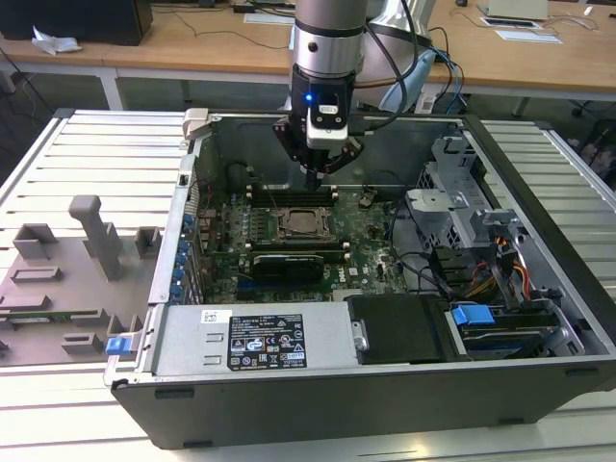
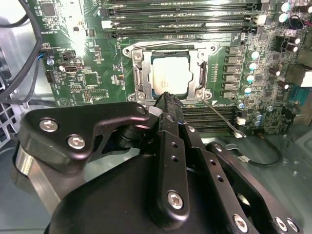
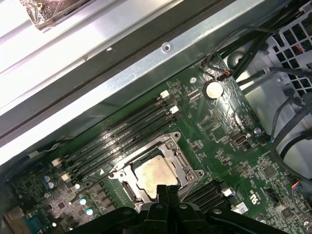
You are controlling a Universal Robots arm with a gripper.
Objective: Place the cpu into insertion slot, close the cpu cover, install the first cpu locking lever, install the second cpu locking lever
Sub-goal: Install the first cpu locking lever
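Note:
The cpu (image 2: pixel 169 75) (image 3: pixel 152 174), a pale silver square, lies in the insertion slot (image 1: pixel 302 225) on the green motherboard. The cpu cover (image 2: pixel 201 73) (image 3: pixel 178 159) lies flat around it, and the chip's top shows through its window. One thin wire locking lever (image 2: pixel 222 117) (image 3: pixel 92 183) sticks out slantwise from a corner of the socket, away from the frame. My gripper (image 1: pixel 316 183) (image 2: pixel 165 96) (image 3: pixel 167 188) hangs just above the socket's edge, beside the cpu. Its black fingers are shut together with nothing between them.
Long black memory slots (image 2: pixel 180 14) (image 3: pixel 122 131) run along both sides of the socket. The open computer case (image 1: pixel 318 375) walls in the board, with a drive cage and cable bundle (image 1: pixel 481 260) at the exterior view's right. A grey fixture tray (image 1: pixel 67 279) lies outside at the exterior view's left.

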